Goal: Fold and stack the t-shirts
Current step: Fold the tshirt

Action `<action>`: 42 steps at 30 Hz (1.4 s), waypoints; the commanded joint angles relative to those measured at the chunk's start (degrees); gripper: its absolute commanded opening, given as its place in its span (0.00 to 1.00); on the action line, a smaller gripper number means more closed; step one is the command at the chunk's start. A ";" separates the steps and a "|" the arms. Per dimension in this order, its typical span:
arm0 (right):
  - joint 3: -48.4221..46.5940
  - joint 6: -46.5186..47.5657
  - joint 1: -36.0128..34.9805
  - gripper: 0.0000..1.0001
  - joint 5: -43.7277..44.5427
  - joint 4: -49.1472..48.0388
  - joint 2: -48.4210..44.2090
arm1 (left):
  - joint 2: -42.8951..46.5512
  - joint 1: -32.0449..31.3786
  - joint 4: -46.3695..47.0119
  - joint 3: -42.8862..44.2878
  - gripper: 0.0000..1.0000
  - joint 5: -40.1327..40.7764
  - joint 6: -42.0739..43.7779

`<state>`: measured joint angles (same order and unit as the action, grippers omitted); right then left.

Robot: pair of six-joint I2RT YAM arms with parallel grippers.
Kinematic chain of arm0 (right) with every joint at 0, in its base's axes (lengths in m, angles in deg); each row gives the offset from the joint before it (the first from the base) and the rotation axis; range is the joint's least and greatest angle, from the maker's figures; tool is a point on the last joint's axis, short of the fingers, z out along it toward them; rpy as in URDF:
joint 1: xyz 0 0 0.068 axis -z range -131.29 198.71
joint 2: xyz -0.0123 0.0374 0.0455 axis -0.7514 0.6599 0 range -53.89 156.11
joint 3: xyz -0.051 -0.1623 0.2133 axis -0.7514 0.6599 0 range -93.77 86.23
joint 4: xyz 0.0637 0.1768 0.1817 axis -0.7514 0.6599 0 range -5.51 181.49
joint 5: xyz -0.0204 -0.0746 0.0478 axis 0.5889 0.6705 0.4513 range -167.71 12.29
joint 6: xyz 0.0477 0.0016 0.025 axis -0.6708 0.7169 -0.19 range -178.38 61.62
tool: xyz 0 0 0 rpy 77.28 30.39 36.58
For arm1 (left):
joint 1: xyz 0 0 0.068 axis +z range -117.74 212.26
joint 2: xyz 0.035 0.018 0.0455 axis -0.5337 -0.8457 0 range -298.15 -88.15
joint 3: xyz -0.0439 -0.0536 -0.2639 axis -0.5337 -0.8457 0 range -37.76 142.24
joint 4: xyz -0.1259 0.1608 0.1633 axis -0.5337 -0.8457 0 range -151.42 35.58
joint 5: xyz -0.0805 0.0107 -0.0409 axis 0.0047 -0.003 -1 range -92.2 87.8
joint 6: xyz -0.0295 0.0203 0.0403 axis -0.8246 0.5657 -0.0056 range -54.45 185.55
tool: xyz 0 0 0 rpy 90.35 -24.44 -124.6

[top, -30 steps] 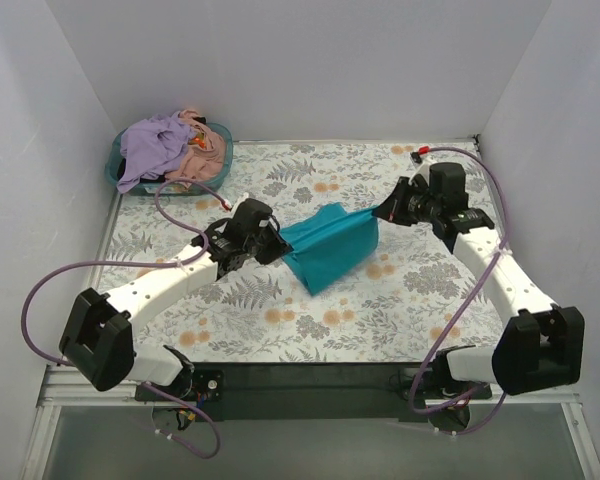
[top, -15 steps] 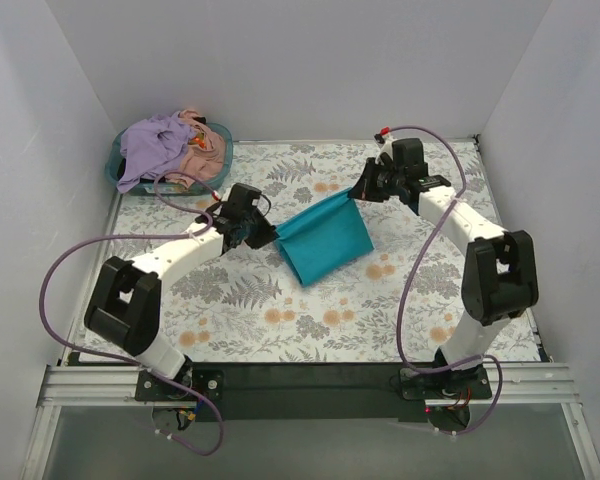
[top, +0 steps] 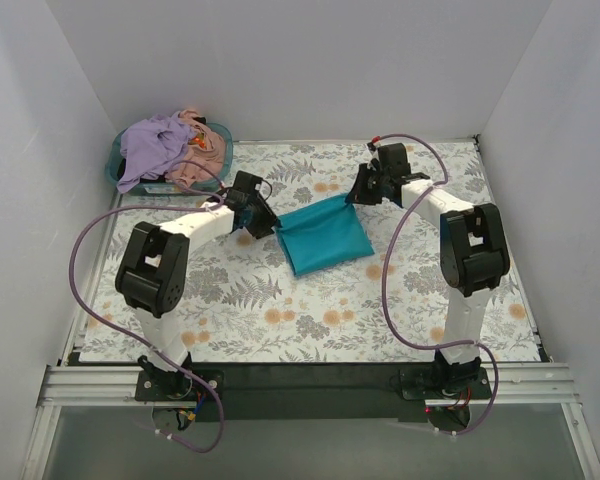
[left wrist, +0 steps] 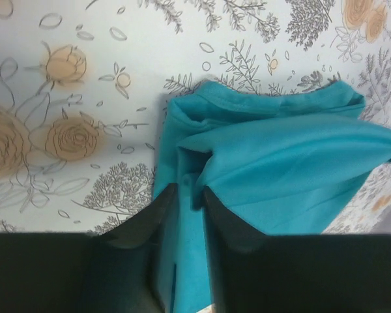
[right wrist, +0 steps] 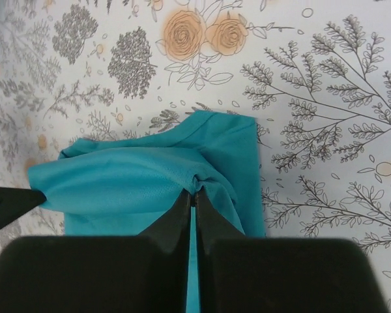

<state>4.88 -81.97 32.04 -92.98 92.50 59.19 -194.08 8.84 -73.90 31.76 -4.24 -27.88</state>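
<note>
You have the teal t-shirt near the middle of the top view, on the floral table cloth, with both arms at it. The left gripper is letting go of the cloth at the shirt's left end. In the left wrist view a bunched fold of teal sits between its fingers. The right gripper pinches the right end. In the right wrist view its jaws are pressed almost together with a gather of fabric at the tips.

What matters is the line between your two grippers. It runs from lower left to upper right in the top view and is the shirt's far edge. The rest of the garment spreads from it toward the bottom of the frame, lying on the table. So the shirt's long axis lies across you, with one arm at each end and neither arm nearer.

Any fold probably means carrying that edge toward the bottom of the frame, both arms moving together so it stays level.

The lavender t-shirt and peach t-shirt sit heaped in the basket at upper left, well apart.
</note>
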 commanded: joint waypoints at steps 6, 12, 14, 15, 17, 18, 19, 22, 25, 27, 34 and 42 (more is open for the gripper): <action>-5.24 -0.22 0.67 0.98 -1.16 -2.56 -0.74 | 4.93 1.10 0.14 2.47 0.69 -0.59 2.37; 2.31 -0.57 -0.20 0.98 -9.43 -5.02 -8.64 | 12.84 0.40 2.86 -2.71 0.89 -3.74 2.55; 5.57 -1.19 -0.82 0.98 -11.88 -7.39 -10.41 | 14.08 -0.92 5.41 -4.47 0.91 -4.72 2.72; 6.10 -1.54 -1.35 0.98 -12.33 -7.48 -11.12 | 14.34 -1.45 6.38 -4.91 0.93 -5.33 2.81; 6.19 -2.50 -1.79 0.98 -12.68 -7.48 -10.43 | 13.39 -1.72 7.61 -3.96 0.94 -8.67 2.99; 6.19 -3.29 -1.79 0.98 -12.94 -7.48 -9.90 | 11.55 -1.72 7.53 -3.43 0.94 -8.77 2.99; 6.02 -4.61 -1.79 0.98 -12.86 -7.48 -9.37 | 10.84 -1.72 7.71 -2.99 0.94 -7.64 2.47; 5.76 -7.07 -1.79 0.98 -12.68 -10.82 -7.09 | 7.42 -1.63 9.46 -1.49 0.95 -7.28 2.46; 3.66 -8.22 -1.70 0.98 -11.90 -13.19 -3.23 | 3.47 -1.37 10.69 2.01 0.95 -7.45 2.20; 1.21 -8.22 -1.44 0.98 -12.50 -13.28 -0.77 | 1.18 -1.19 10.78 3.77 0.95 -7.80 1.67; -7.50 -9.10 -0.47 0.98 -13.12 -13.37 9.61 | -7.27 0.30 11.14 7.74 0.95 -7.53 0.00; -0.06 -8.92 -0.47 0.98 -13.39 -14.16 10.86 | -9.65 1.80 10.08 4.84 0.95 -7.18 0.00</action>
<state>1.08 -91.13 31.50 -106.46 79.02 71.58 -203.85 10.06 -62.16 37.77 -12.35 -28.47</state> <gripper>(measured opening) 0.984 0.949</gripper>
